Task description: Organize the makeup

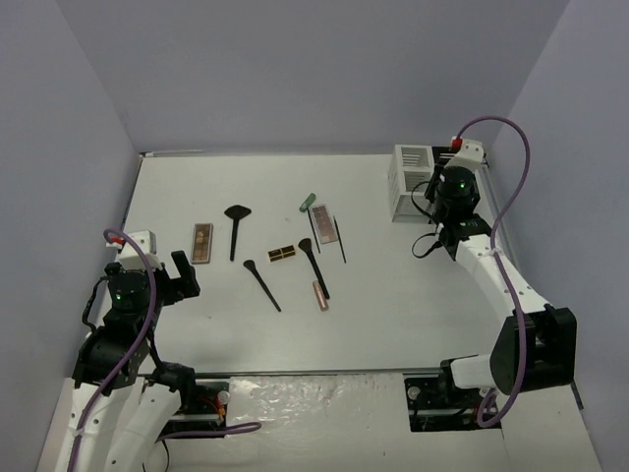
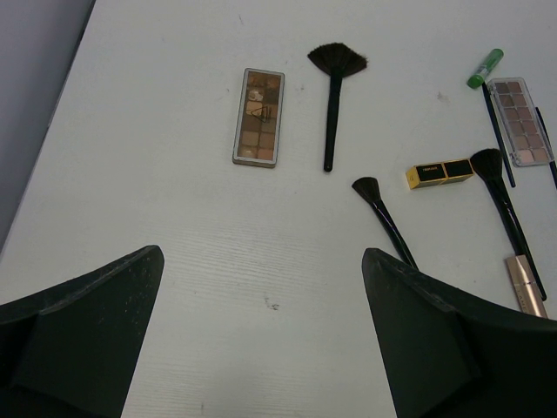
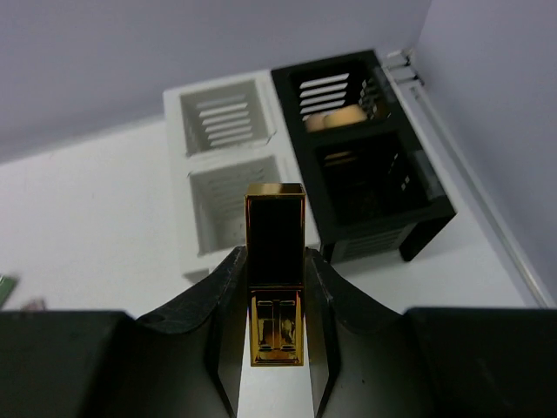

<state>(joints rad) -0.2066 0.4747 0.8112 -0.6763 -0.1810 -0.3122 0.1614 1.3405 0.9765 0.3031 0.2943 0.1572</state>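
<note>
Right gripper [image 3: 275, 292] clamps one black-gold case [image 3: 275, 222] (a second case [image 2: 439, 173] lies on the table [image 2: 200, 252]); left gripper [image 2: 261, 257] gapes wide, facing two palettes [image 2: 258, 117], three brushes [image 2: 331, 104].

The top camera sits high up behind both arms. It looks down and forward at the whole worktop [image 1: 393, 295] from far away. The arm bases are at the bottom of its picture.

The left wrist camera rides on the left arm [image 1: 128, 305]. It looks forward and down from low and close, with the left jaws dark in its bottom corners. It and the top view both show the brown palette [image 2: 258, 117] [image 1: 201, 242] and the fan brush [image 2: 333, 96] [image 1: 236, 228].

The right wrist camera rides on the right arm [image 1: 491, 270] and looks along the right jaws. The gold case [image 3: 275, 279] they hold is very near the lens. Farther off stands the white box [image 3: 222, 165] [image 1: 411, 180], which the top view shows too.
</note>
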